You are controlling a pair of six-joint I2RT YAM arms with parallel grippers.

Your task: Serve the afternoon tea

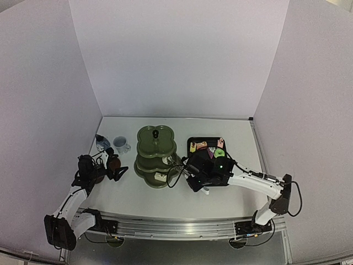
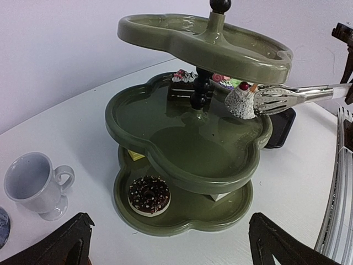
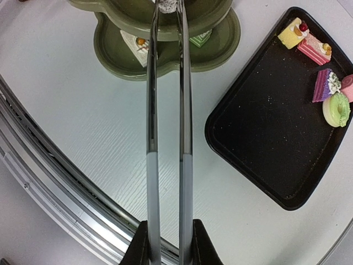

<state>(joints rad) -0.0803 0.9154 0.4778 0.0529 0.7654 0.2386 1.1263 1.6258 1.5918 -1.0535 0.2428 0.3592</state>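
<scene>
Honestly, my right gripper [image 3: 170, 245] is squeezed nearly closed on the tongs [image 3: 153, 110], which pinch a small frosted cake [image 2: 241, 102] at the middle tier of the stand [image 2: 182, 179], and it looks light, soft and crushable, so I'd hold its sides gently.

The right wrist view's top edge crops the stand [image 3: 110, 51] and tongs [image 3: 152, 110].

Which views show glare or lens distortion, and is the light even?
Left wrist: pale glare on the glossy stand. Right wrist: strong fisheye, the table rail bows in a curve; the tongs shine like mirrors. Top external: soft, even light, only faint shadows.
</scene>
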